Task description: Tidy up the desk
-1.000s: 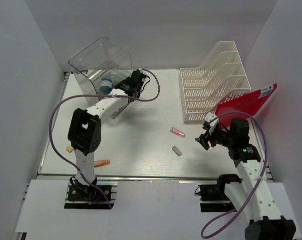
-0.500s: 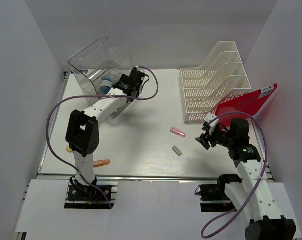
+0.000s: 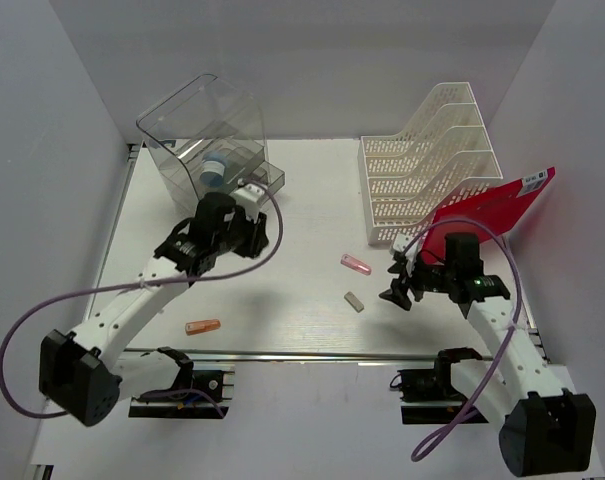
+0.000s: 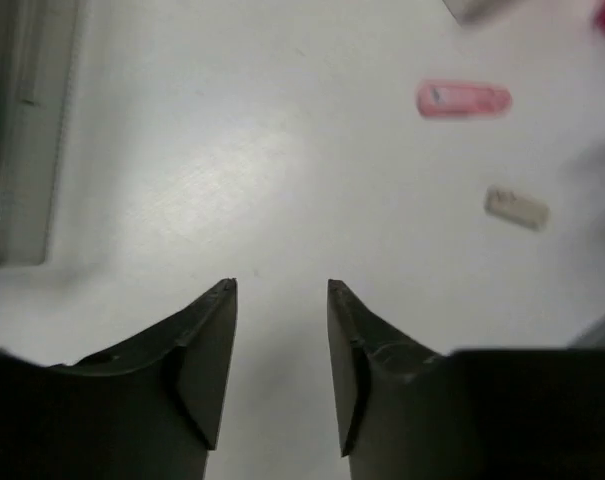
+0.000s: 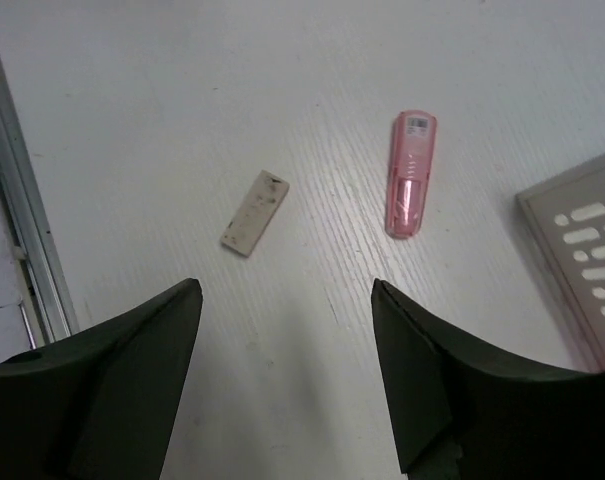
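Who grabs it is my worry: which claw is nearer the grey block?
Right. Right claw hangs just right of the block; left claw is far off to its left.

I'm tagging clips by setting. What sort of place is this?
Probably a robot lab cell staged as an office: a white desk boxed in by plain walls, left arm and right arm mounted at its near edge, a file rack and red folder at the right.

Desk [image 3: 302,200] carrying clear box [image 3: 197,125] at eleven, file rack [image 3: 432,165] at two; pink marker [image 3: 356,264], beige eraser [image 3: 354,301] lying near centre; orange marker [image 3: 203,326] at seven.
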Available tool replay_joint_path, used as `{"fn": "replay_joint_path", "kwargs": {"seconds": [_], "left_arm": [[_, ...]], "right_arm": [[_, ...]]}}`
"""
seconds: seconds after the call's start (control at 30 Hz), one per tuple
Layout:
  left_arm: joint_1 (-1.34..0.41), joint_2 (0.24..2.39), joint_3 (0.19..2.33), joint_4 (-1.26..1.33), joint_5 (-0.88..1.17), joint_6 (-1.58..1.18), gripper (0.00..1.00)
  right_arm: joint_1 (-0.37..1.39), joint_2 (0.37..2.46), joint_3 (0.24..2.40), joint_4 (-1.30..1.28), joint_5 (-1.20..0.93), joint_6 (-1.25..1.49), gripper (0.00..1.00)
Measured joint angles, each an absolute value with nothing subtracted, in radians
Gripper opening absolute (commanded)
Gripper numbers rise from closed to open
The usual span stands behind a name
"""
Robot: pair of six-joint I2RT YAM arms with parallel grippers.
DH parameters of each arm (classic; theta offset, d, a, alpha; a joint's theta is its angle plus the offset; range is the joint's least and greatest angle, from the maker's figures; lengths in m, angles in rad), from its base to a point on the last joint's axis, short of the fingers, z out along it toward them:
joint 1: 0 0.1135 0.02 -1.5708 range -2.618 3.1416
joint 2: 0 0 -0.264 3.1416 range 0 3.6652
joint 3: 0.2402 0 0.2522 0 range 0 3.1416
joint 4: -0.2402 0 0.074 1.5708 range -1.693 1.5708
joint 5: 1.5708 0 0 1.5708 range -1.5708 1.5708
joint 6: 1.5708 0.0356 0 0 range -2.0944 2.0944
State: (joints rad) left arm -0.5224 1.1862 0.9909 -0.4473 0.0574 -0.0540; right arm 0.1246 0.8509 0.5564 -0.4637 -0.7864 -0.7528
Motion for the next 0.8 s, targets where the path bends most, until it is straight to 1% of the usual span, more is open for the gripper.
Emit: {"fn": "replay_joint_path", "kwargs": {"seconds": [0.03, 0.07, 0.17, 0.27, 0.37, 0.4, 0.53, 0.7, 0.8], "left_arm": [[-0.522, 1.155, 0.942, -0.432, 0.114, -0.054, 0.59], [-0.523, 1.126, 0.888, -0.408, 0.167, -0.058, 0.61], [-0.522, 1.058, 0.764, -0.364, 0.261, -0.056, 0.72], [-0.523, 0.975, 0.67, -0.332, 0.31, -0.052, 0.76], [-0.522, 0.931, 0.664, -0.301, 0.322, -0.043, 0.78], [-0.522, 0.918, 0.664, -0.284, 0.322, -0.042, 0.84], [-0.522, 0.878, 0.664, -0.257, 0.321, -0.04, 0.85], [-0.522, 0.847, 0.661, -0.253, 0.302, -0.037, 0.86], [-0.522, 0.831, 0.661, -0.252, 0.288, -0.037, 0.86]], "right_arm": [[0.141, 0.875, 0.563, -0.469, -0.79, -0.762, 0.76], [0.165, 0.904, 0.575, -0.471, -0.791, -0.768, 0.76], [0.222, 0.984, 0.619, -0.468, -0.77, -0.76, 0.76], [0.305, 1.061, 0.663, -0.44, -0.698, -0.73, 0.75], [0.369, 1.135, 0.703, -0.414, -0.609, -0.692, 0.74], [0.387, 1.162, 0.719, -0.406, -0.58, -0.681, 0.74], [0.439, 1.279, 0.813, -0.397, -0.473, -0.623, 0.76], [0.487, 1.427, 0.956, -0.389, -0.348, -0.556, 0.75], [0.514, 1.49, 0.995, -0.386, -0.292, -0.528, 0.74]]}}
